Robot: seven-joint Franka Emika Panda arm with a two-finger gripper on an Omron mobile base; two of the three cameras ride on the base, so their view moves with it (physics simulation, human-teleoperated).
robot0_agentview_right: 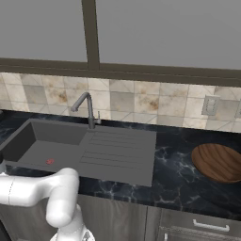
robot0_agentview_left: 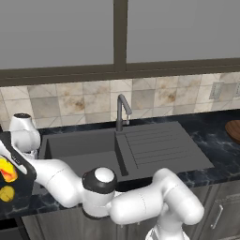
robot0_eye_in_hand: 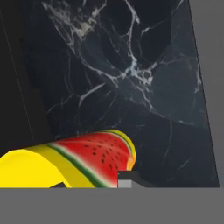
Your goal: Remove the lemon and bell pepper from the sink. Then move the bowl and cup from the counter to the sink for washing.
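- Cup [robot0_eye_in_hand: 74, 164]: yellow tumbler with a red watermelon print, seen in the hand view lying across the lower frame, directly between the fingertips.
- Gripper [robot0_agentview_left: 5, 171]: at the far left of the left base view, left of the sink [robot0_agentview_left: 75, 145], over the dark marble counter [robot0_eye_in_hand: 131, 87]; its jaws stand closed on the cup, one dark fingertip [robot0_eye_in_hand: 127, 177] showing against the cup.
- Long axis of the cup: runs sideways across the hand view, open rim toward the left of that view, base toward the right; whether it is upright in the room cannot be told.
- Lemon [robot0_agentview_left: 6, 193]: small yellow ball just below the gripper in the left base view, left of the sink.
- Bowl [robot0_agentview_right: 219, 162]: brown, on the counter well right of the sink.
- Judgement: the cup's coming move runs rightward, toward the sink basin.
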